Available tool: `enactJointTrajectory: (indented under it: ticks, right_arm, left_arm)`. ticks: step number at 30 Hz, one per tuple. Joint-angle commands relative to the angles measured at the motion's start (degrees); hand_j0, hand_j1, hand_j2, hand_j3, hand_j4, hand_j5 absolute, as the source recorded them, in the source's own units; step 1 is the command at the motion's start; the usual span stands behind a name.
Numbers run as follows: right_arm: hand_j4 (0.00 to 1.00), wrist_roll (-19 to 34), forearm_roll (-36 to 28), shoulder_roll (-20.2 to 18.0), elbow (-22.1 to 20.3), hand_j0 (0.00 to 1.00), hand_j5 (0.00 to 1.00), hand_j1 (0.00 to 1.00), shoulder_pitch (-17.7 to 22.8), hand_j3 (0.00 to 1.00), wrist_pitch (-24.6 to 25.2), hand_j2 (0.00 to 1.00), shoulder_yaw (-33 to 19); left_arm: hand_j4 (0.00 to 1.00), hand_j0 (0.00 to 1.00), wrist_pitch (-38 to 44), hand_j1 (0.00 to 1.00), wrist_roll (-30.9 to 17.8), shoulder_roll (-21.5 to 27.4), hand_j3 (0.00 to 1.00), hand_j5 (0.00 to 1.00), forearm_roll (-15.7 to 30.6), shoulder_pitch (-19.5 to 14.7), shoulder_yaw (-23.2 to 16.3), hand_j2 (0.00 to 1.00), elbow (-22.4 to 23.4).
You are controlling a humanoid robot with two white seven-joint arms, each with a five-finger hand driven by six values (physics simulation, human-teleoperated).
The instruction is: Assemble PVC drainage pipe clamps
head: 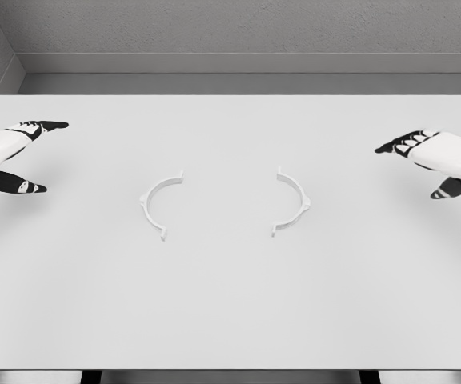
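Fingers, left hand [10, 156]: spread, thumb apart from the four fingers [42, 126], holding nothing; I hover at the table's left edge.
Fingers, right hand [442, 160]: likewise spread and empty, at the right edge.
Left clamp half [157, 202]: flat on the white table [230, 320], left of centre, its open side facing right.
Right clamp half [293, 202]: flat, right of centre, open side facing left; well apart from its mate, a clear gap between their ends.
Weight: I judge both very light; thin arcs of plastic.
Stiffness: probably rigid with slight spring; a hard squeeze could flex an arc.
Surface: smooth on smooth; expect sliding when nudged.
Grip point: mid-arc, at the small outer lug, thumb inside and fingers outside, leaving the end tabs free to mate.
Risk: low profile makes lifting from the table awkward.
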Motion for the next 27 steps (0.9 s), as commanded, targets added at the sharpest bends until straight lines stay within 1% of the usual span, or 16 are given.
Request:
enactJointTrajectory:
  ticks: [1,5,7,8,11,12,13,14,15,16,17,19,21,22,25,27]
  right_arm:
    - [1.0,1.41,-1.77,-0.16,-0.48,1.0,1.0,1.0,0.0,1.0,-1.61,1.0,0.14]
    - [1.0,1.06,-1.77,-0.25,-0.74,1.0,1.0,1.0,0.0,1.0,-1.61,1.0,0.14]
    - [1.0,1.23,-1.77,0.01,-1.0,1.0,1.0,1.0,0.0,1.0,-1.7,1.0,0.23]
    - [1.0,1.15,-1.77,0.01,-1.71,1.0,1.0,1.0,0.0,1.0,-2.23,1.0,0.58]
    - [1.0,0.88,-1.24,1.15,-2.06,1.0,1.0,1.0,-0.18,1.0,-1.88,1.0,1.46]
    - [1.0,0.88,-1.24,2.03,-2.06,1.0,1.0,1.0,-0.18,1.0,-1.79,1.0,1.46]
    - [1.0,0.88,-1.33,3.09,-2.06,1.0,1.0,1.0,-0.18,1.0,-1.79,1.0,1.46]
    - [1.0,0.88,-1.51,3.61,-1.88,1.0,1.0,1.0,-0.26,1.0,-1.61,1.0,1.46]
    - [1.0,0.88,-1.51,4.4,-1.71,1.0,1.0,1.0,-0.35,1.0,-1.61,1.0,1.46]
    - [1.0,0.88,-1.33,5.55,-1.44,1.0,1.0,1.0,-1.05,1.0,-1.61,1.0,1.46]
    - [1.0,0.88,-1.16,7.39,-0.04,1.0,1.0,1.0,-1.76,1.0,-1.61,1.0,1.46]
    - [1.0,0.97,-1.07,9.5,1.28,1.0,1.0,1.0,-2.37,1.0,-1.61,1.0,1.46]
    - [1.0,1.32,1.92,13.1,2.51,1.0,1.0,1.0,-2.99,1.0,-1.61,1.0,1.46]
    - [1.0,1.41,2.45,14.42,3.39,1.0,1.0,1.0,-3.34,1.0,-1.61,1.0,1.63]
    - [1.0,1.5,2.62,16.18,4.79,1.0,1.0,1.0,-3.78,1.0,-1.61,1.0,1.81]
    - [1.0,1.41,3.77,17.41,5.59,1.0,1.0,1.0,-4.04,1.0,-1.61,1.0,1.81]
  left_arm:
    - [1.0,1.0,0.13,1.0,0.01,-0.42,1.0,1.0,0.37,0.0,0.01,1.0,-0.17]
    - [1.0,1.0,0.13,1.0,-0.07,-0.94,1.0,1.0,-0.51,-0.09,-0.08,1.0,-0.17]
    - [1.0,1.0,0.13,1.0,-0.07,-5.07,1.0,1.0,-4.99,-1.49,0.28,1.0,-0.25]
    - [1.0,1.0,0.13,1.0,-0.07,-6.21,1.0,1.0,-6.31,-1.5,0.28,1.0,-0.52]
    - [1.0,1.0,0.13,1.0,-0.6,-6.74,1.0,1.0,-7.01,-1.58,0.1,1.0,-0.87]
    - [1.0,1.0,0.13,1.0,-1.48,-9.11,1.0,1.0,-7.01,-1.58,0.71,1.0,-1.04]
    - [1.0,1.0,0.13,1.0,-1.83,-11.66,1.0,1.0,-7.1,-1.5,0.89,1.0,-2.27]
    - [1.0,1.0,0.13,1.0,-2.01,-11.84,1.0,1.0,-9.55,-1.06,0.89,1.0,-5.26]
    - [1.0,1.0,0.13,1.0,-1.92,-12.02,1.0,1.0,-10.97,-0.62,0.89,1.0,-7.2]
    - [1.0,1.0,0.13,1.0,-1.92,-12.1,1.0,1.0,-11.14,-0.62,0.8,1.0,-7.55]
    - [1.0,1.0,0.13,1.0,-1.92,-13.07,1.0,1.0,-11.23,-0.62,0.63,1.0,-7.64]
    - [1.0,1.0,0.13,1.0,-1.92,-13.95,1.0,1.0,-13.25,-0.88,0.8,1.0,-7.55]
    - [1.0,1.0,0.13,1.0,-1.92,-14.39,1.0,1.0,-13.43,-0.79,0.71,1.0,-7.64]
    - [1.0,1.0,0.13,1.0,-1.92,-14.39,1.0,1.0,-14.22,-0.88,0.8,1.0,-7.64]
    - [1.0,1.0,0.13,1.0,-1.92,-14.56,1.0,1.0,-16.06,-1.14,0.72,1.0,-7.55]
    - [1.0,1.0,0.13,1.0,-1.83,-16.58,1.0,1.0,-18.7,-1.49,0.89,1.0,-7.46]
